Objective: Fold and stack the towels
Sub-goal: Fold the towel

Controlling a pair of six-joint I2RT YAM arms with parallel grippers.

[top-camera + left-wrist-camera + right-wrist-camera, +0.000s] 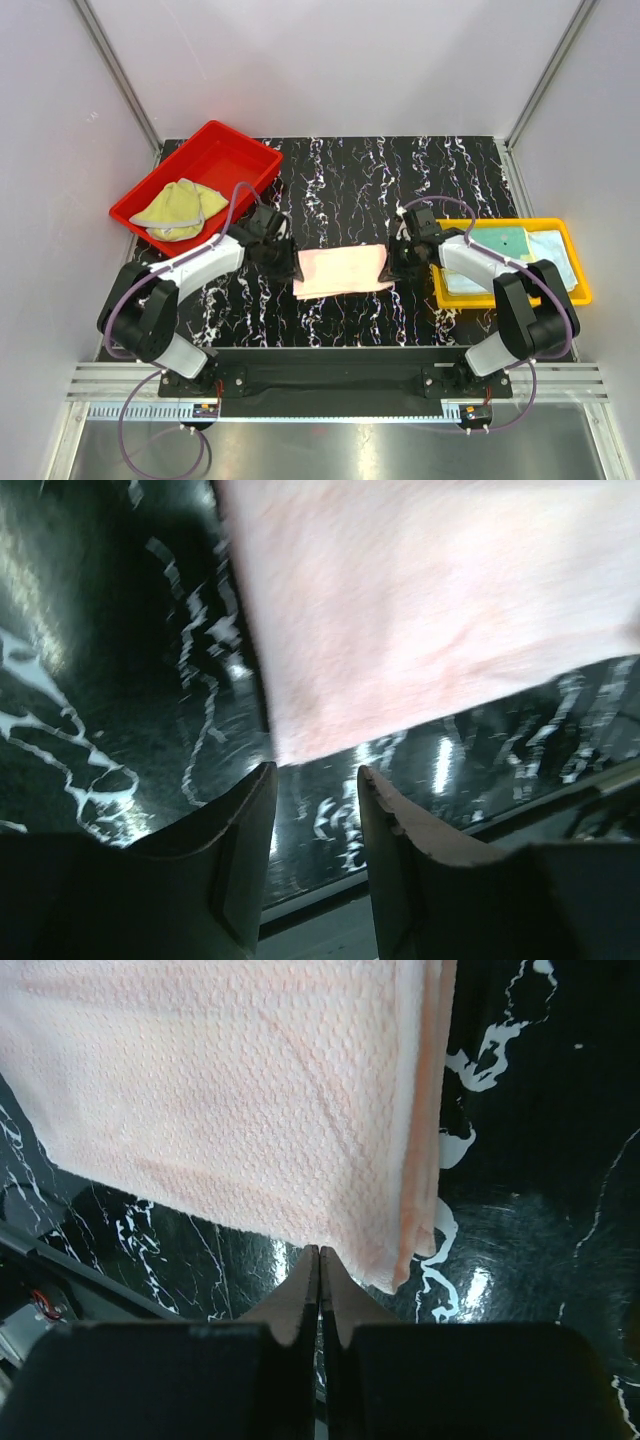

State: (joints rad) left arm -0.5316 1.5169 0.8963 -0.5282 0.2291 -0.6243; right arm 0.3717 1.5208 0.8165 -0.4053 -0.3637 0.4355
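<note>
table [350,170] | pink towel [340,272] centre | red tray [232,160] left | yellow tray [500,300] right

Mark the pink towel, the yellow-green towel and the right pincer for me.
pink towel [340,270]: top view, middle of the cloth.
yellow-green towel [180,210]: top view, centre of the crumpled heap.
right pincer [319,1252]: right wrist view, between the closed fingertips.

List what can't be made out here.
- Top view: right arm covers part of the yellow tray; its towels can't be counted.
- Left wrist view: pink towel blurred, cut off at top and right edges.
- Right wrist view: right gripper shut at towel's edge; whether it pinches cloth is hidden.
</note>
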